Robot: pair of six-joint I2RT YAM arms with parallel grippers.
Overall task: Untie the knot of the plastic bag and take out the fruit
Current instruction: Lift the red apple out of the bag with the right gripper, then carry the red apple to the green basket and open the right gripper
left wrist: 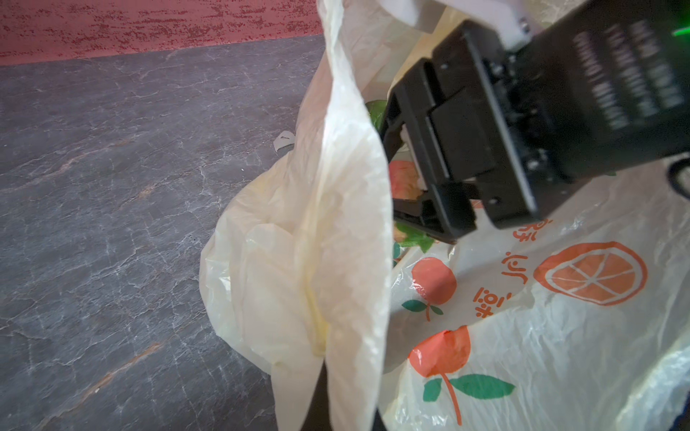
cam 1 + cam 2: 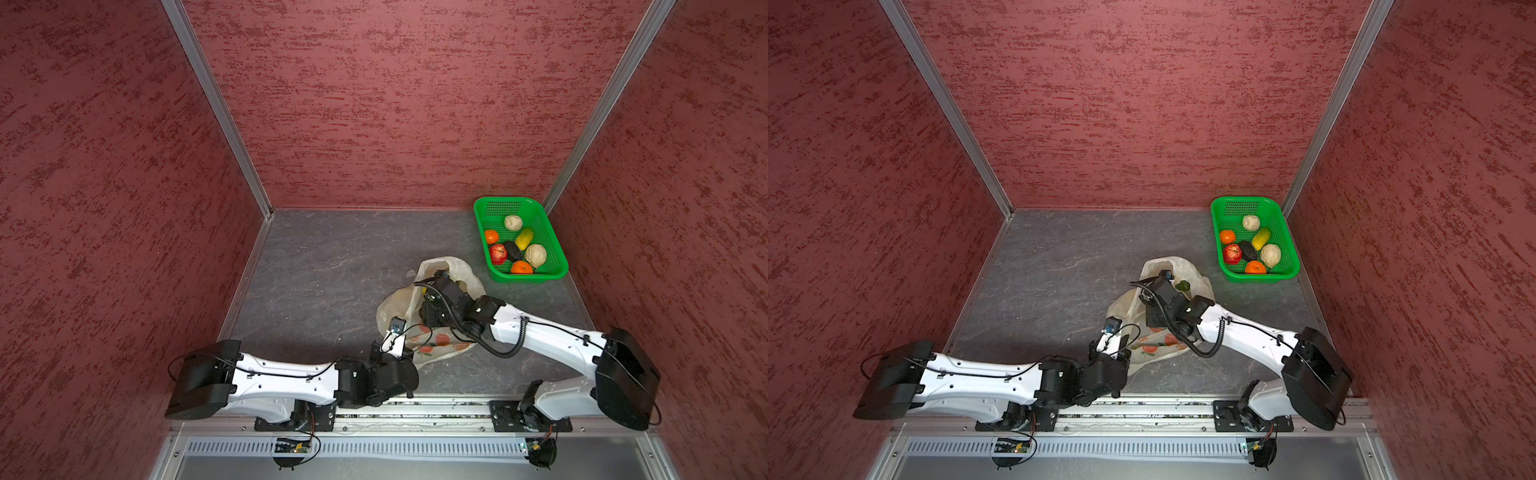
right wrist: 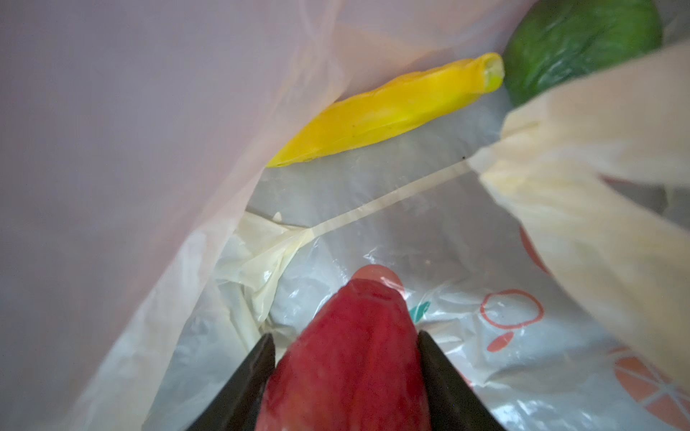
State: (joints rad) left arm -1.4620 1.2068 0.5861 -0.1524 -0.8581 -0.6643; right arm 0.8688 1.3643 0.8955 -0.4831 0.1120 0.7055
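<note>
The cream plastic bag (image 2: 457, 266) (image 2: 1177, 266) lies slack on the grey table with its mouth open. The knot is out of view. My left gripper (image 2: 397, 323) is shut on a fold of the bag's edge (image 1: 347, 224) and holds it up. My right gripper (image 3: 344, 334) (image 1: 395, 171) reaches inside the bag and is shut on a long red fruit (image 3: 351, 365) (image 1: 405, 179). Deeper in the bag lie a yellow banana (image 3: 392, 108) and a green fruit (image 3: 578, 44) (image 2: 1182, 285). A thin plastic strip (image 3: 384, 197) stretches across the inside.
A green basket (image 2: 528, 277) (image 2: 1262, 277) stands at the back right corner, just beyond the bag, holding several fruit. Red walls close in the table on three sides. The arms' mounting rail (image 2: 415, 415) runs along the front edge.
</note>
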